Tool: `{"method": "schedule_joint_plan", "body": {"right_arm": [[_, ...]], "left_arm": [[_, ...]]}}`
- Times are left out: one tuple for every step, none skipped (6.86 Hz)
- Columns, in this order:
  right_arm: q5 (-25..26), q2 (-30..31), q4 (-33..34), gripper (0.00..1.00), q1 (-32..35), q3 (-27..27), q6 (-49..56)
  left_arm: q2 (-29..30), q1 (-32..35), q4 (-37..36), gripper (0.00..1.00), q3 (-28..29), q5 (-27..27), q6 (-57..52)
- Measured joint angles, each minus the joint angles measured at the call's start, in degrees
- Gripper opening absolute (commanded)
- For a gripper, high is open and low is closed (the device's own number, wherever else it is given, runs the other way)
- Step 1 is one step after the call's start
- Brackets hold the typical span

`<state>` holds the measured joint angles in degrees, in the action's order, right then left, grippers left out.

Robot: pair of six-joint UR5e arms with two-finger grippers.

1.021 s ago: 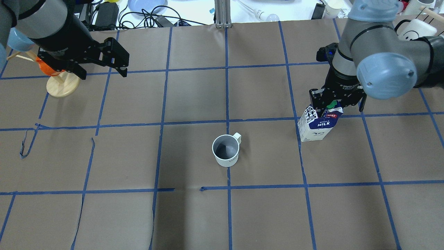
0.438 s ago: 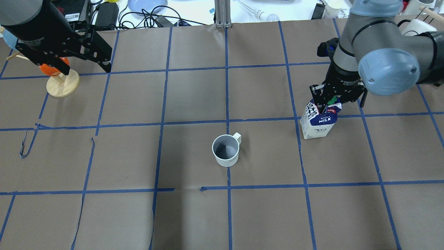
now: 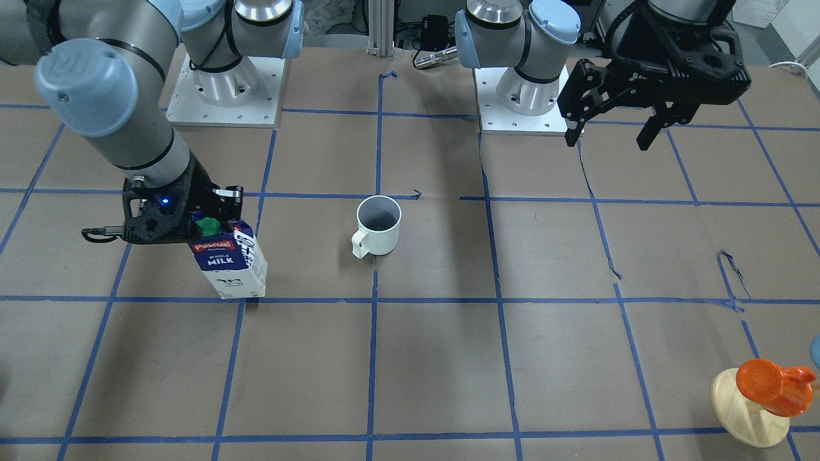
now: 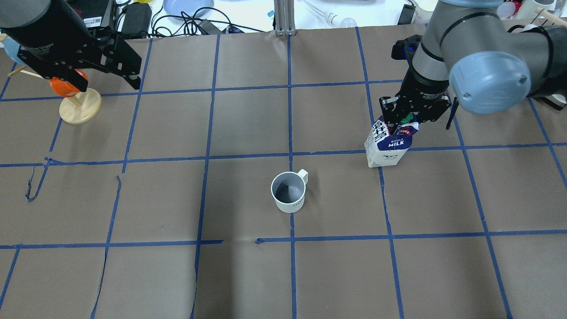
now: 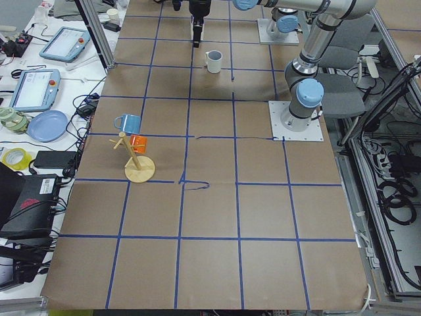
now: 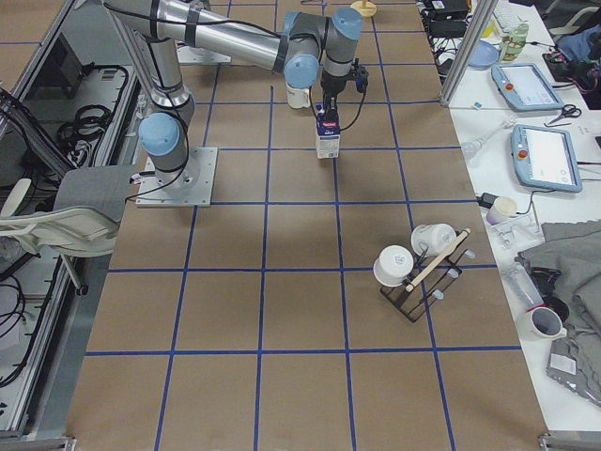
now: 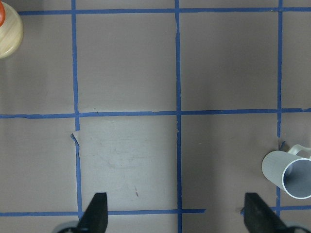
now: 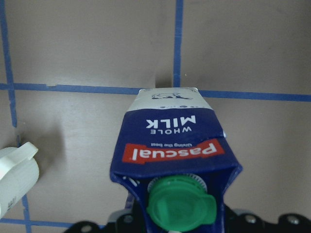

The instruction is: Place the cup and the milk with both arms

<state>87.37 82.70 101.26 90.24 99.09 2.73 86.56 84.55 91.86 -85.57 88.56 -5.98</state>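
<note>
The white cup [image 4: 288, 191] stands upright at the table's middle, handle toward the far right; it also shows in the front view [image 3: 378, 224] and at the left wrist view's right edge [image 7: 291, 174]. My right gripper [image 4: 404, 120] is shut on the gable top of the milk [image 4: 389, 146], a blue-and-white carton with a green cap [image 8: 181, 201], held upright right of the cup. I cannot tell whether its base touches the table. The milk also shows in the front view [image 3: 230, 262]. My left gripper [image 4: 108, 84] is open and empty, high over the far left.
A pale wooden stand with an orange cup [image 4: 77, 104] sits at the far left. A rack of white mugs [image 6: 423, 263] stands at the right end. Cables and a blue plate [image 4: 186, 11] lie beyond the far edge.
My right gripper has carried the milk left and farther away, toward the cup's side. My left arm has drawn back to the far left.
</note>
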Motion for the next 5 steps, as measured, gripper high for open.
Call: {"method": "schedule_joint_plan", "body": {"right_arm": [[-0.3, 0.2, -0.1, 0.12, 3.7, 0.3, -4.2], [-0.4, 0.2, -0.3, 0.12, 7.4, 0.7, -9.3], [-0.4, 0.3, -0.7, 0.13, 10.6, 1.0, -14.0], [-0.4, 0.4, -1.3, 0.13, 13.2, 1.5, -17.5], [-0.5, 0.6, -1.4, 0.13, 14.8, 2.1, -19.1]], "left_arm": [[0.1, 0.0, 0.0, 1.0, -0.1, -0.1, 0.0], [0.1, 0.1, 0.0, 1.0, -0.2, -0.3, 0.1], [0.1, 0.2, -0.1, 1.0, -0.3, -0.4, 0.2], [0.2, 0.2, -0.1, 1.0, -0.2, -0.5, 0.2], [0.2, 0.2, -0.1, 1.0, -0.1, -0.5, 0.3]]}}
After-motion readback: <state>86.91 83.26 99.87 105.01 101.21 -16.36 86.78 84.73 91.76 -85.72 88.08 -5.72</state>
